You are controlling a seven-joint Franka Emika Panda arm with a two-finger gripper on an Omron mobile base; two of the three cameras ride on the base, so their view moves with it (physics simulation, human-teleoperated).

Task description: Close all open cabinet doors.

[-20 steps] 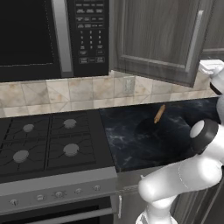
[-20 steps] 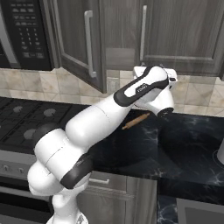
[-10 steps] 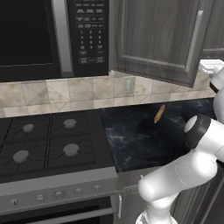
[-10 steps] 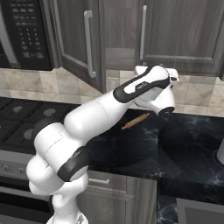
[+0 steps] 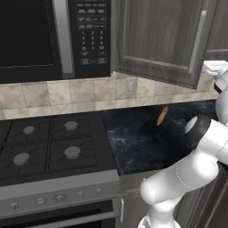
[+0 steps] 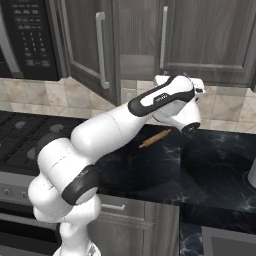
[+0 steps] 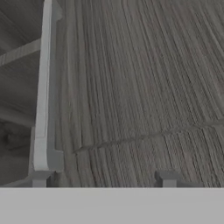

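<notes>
On the counter (image 5: 133,147) a rolling pin (image 5: 162,116), open cabinet door (image 5: 162,38) above, tool (image 7: 103,179) released against wood.

The cabinet door (image 5: 160,38) is matt, dark grey-brown wood grain with a brushed silver metal handle (image 5: 197,42). The surface (image 5: 147,138) is glossy black marble; a wooden rolling pin (image 5: 162,116) lies on it.

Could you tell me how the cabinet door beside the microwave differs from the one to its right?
The left cabinet door hangs swung open, while the right cabinet door sits shut and flush. The left door's handle stands out over the counter; the right door's handle lies back against the cabinet front. Both are dark wood-grain with silver bar handles.
</notes>
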